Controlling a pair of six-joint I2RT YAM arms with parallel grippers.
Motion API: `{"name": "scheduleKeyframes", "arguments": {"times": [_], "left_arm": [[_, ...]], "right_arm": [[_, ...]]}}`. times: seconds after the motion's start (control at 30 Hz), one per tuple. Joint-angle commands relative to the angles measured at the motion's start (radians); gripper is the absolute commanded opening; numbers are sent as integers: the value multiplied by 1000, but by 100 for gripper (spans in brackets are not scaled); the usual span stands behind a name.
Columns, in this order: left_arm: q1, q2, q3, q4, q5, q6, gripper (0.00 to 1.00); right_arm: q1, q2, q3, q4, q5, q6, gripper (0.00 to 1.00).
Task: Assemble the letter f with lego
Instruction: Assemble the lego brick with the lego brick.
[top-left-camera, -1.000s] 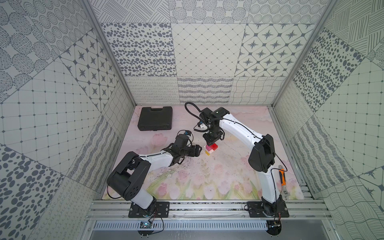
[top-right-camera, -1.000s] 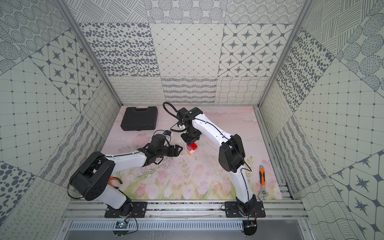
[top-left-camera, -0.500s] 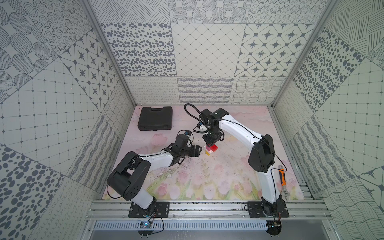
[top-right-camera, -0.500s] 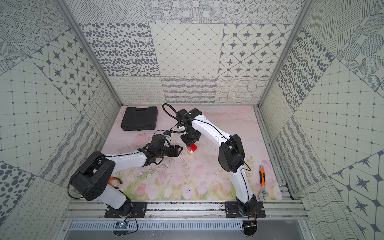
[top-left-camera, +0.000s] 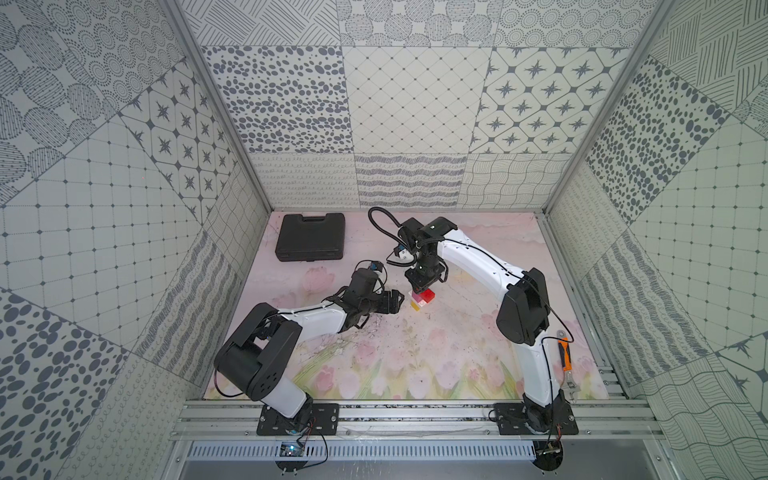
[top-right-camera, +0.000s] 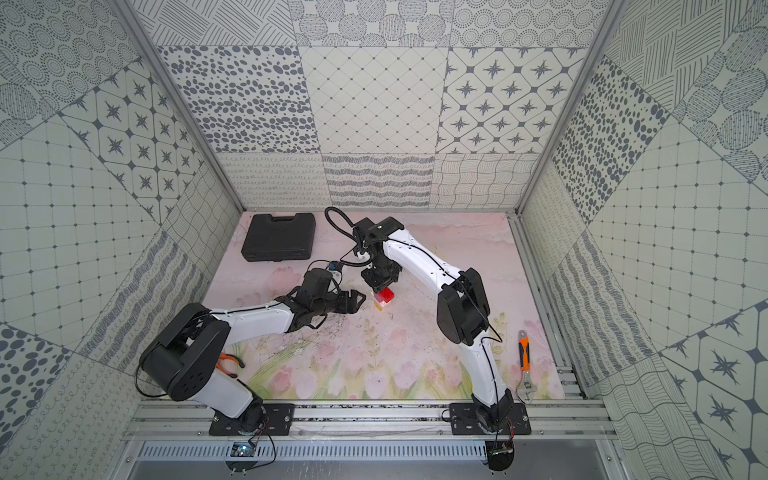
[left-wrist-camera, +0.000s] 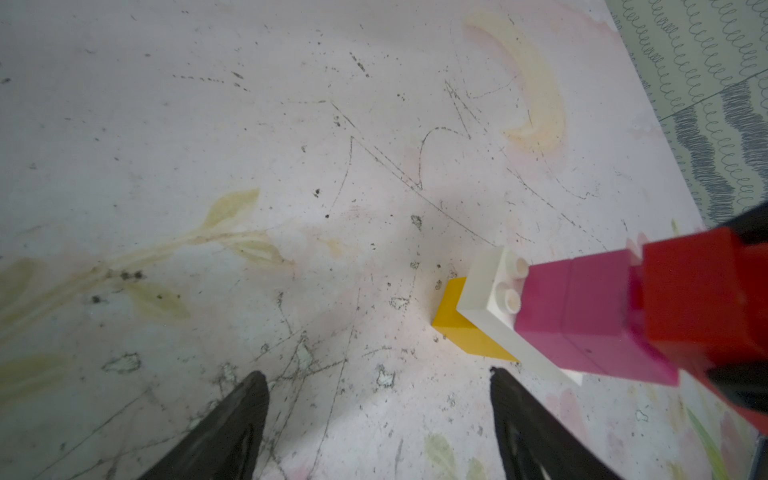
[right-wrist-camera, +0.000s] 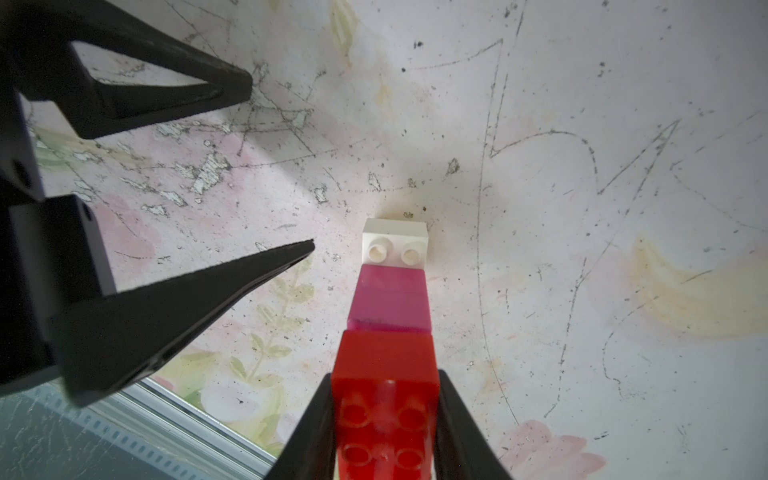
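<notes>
Change is slight. My right gripper (top-left-camera: 422, 286), clamped on the red rectangular plastic brick (top-left-camera: 428, 296), now sits almost where it did a second ago. Whether the brick itself has shifted is too small to judge in both top views.

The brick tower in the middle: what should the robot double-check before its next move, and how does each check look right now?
1. Right hand shut on the red brick at the top: ok.
2. Left hand open, empty and apart from the tower: ok.
3. Order from the mat up is yellow brick, white brick, pink bricks, then red: ok.
4. Red brick pressed fully down onto the pink: cannot tell.
5. White and red bars jutting out the same way: cannot tell.
</notes>
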Motion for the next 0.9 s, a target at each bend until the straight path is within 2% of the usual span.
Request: {"name": "scheduleKeyframes", "arguments": {"times": [0.0, 0.87], "left_arm": [[-3, -3, 9, 20, 13, 23, 85], [-4, -18, 1, 17, 7, 26, 84]], "right_arm": [[6, 1, -13, 8, 12, -3, 35], [27, -9, -128, 25, 82, 85, 35]]}}
